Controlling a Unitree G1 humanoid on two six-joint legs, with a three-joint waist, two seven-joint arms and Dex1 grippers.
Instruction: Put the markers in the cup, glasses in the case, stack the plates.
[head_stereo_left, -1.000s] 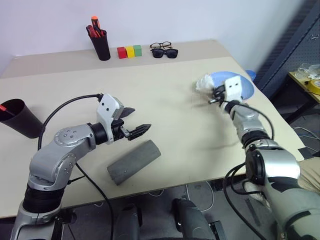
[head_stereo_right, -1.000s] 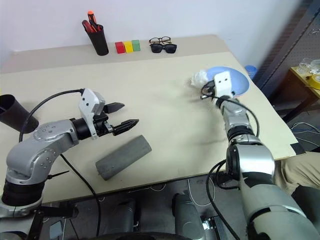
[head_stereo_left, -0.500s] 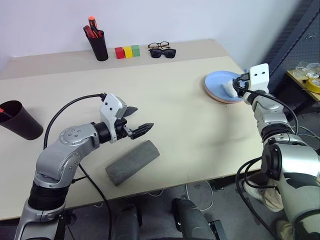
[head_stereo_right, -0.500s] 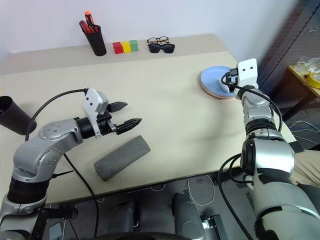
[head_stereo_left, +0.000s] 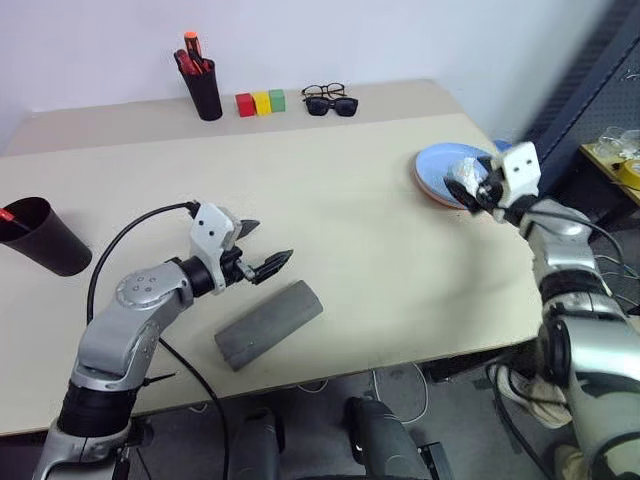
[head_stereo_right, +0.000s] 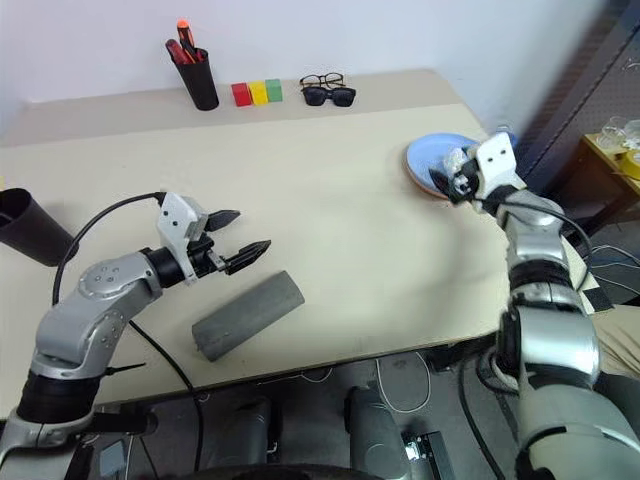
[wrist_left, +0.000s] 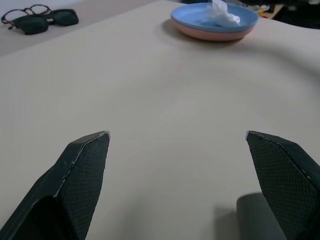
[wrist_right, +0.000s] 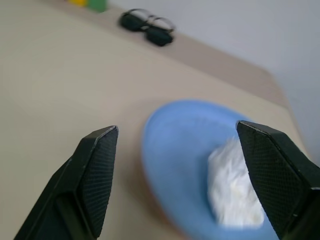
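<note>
The light blue plate (head_stereo_left: 440, 160) lies stacked on the salmon pink plate (wrist_left: 210, 35) at the table's right edge, with a crumpled white tissue (wrist_left: 220, 12) on top. My right gripper (head_stereo_left: 468, 188) hovers open at the plates' near rim, holding nothing. The grey felt case (head_stereo_left: 268, 325) lies near the front edge. My left gripper (head_stereo_left: 262, 250) is open just above and behind it. The dark cup (head_stereo_left: 40, 240) stands at far left with a red-capped marker (head_stereo_left: 6, 215) inside. The wire-framed glasses (head_stereo_left: 322, 91) rest at the back.
Dark sunglasses (head_stereo_left: 331, 105) lie right in front of the glasses. A slim black pen holder (head_stereo_left: 206, 90) with red and orange pens and a row of red, yellow and green blocks (head_stereo_left: 260, 102) stand at the back. A dark rack (head_stereo_left: 590, 90) stands past the right edge.
My right gripper set the tissue on the blue plate, opened and drew back toward the near rim. My left gripper sank slightly toward the case.
</note>
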